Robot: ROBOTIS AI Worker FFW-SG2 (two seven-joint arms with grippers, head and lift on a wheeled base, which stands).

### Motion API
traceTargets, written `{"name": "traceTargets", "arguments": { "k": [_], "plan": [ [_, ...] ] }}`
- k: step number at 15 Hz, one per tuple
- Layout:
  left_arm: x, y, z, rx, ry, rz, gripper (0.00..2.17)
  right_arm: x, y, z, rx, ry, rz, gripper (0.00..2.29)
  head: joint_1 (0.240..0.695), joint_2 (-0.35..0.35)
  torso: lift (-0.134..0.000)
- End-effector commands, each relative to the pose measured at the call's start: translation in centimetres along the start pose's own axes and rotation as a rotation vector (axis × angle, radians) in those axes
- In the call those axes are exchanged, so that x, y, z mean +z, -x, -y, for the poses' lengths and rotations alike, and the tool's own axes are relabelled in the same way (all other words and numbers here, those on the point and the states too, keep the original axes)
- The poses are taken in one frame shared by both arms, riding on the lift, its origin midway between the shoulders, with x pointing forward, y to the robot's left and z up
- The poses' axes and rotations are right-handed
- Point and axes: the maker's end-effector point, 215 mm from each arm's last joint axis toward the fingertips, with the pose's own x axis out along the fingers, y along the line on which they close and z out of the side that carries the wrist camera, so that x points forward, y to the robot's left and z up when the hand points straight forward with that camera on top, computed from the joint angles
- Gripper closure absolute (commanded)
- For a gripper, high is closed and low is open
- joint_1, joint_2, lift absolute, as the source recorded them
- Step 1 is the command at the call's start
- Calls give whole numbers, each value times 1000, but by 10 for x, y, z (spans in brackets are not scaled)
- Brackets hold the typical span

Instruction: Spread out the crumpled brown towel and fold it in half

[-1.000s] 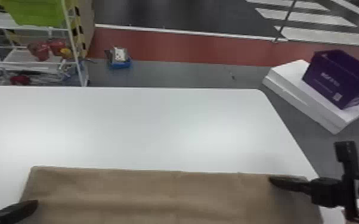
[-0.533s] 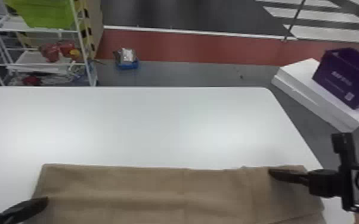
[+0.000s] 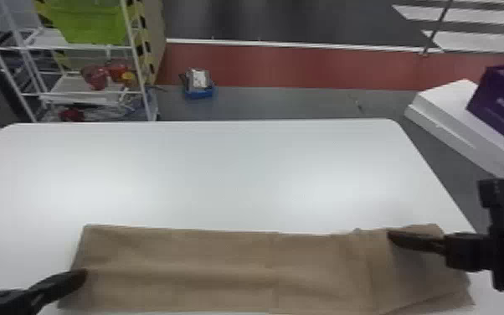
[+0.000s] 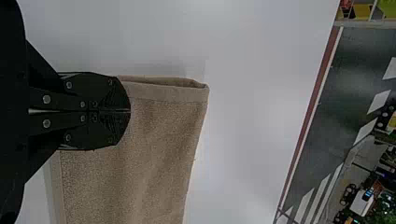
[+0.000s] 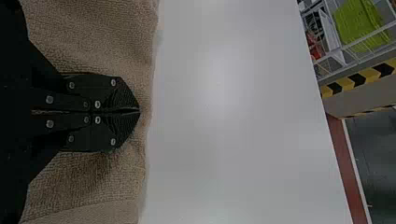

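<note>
In the head view the brown towel [image 3: 222, 268] lies as a wide band along the table's near side, lightly rippled, with a slanting fold at its near right. The left gripper [image 3: 84, 274] is at its left edge and the right gripper [image 3: 390, 235] rests over it near the far right corner. The left wrist view has the left gripper [image 4: 130, 111] shut over the edge of the towel [image 4: 126, 186], beside a layered corner. Shut fingers of the right gripper [image 5: 139, 111] lie on the towel [image 5: 93, 42] close to its border. Whether cloth is pinched in either is unclear.
The white table [image 3: 222, 176] stretches beyond the towel to its far edge. Past it stand a white rack [image 3: 92, 94] with a green bin [image 3: 88, 21], a small blue item [image 3: 199, 83] on the floor, and a purple box [image 3: 502, 100] on a white slab [image 3: 443, 109].
The head view has shifted, with the table sliding rightward in it. Both grippers and the towel's far edge have moved slightly farther up the table, and ripples have formed beside the right gripper.
</note>
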Motion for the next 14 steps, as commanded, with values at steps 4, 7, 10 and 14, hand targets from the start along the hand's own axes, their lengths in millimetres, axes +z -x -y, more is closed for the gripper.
{"name": "traceTargets", "arguments": {
  "k": [4,7,10,14],
  "plan": [
    [8,-10,-6,5,16,7,2051,26,-2,14,-16,-26,24,2007,695,-58,-123],
    [9,-11,-15,26,16,2,2051,32,1,15,-10,-35,40,2007,695,-65,-123],
    [7,-13,-29,48,34,-2,2051,37,22,20,-3,-71,76,2007,695,-62,-123],
    [14,-7,-27,40,38,21,2051,47,54,21,15,-66,150,1490,695,-68,-123]
  ]
}}
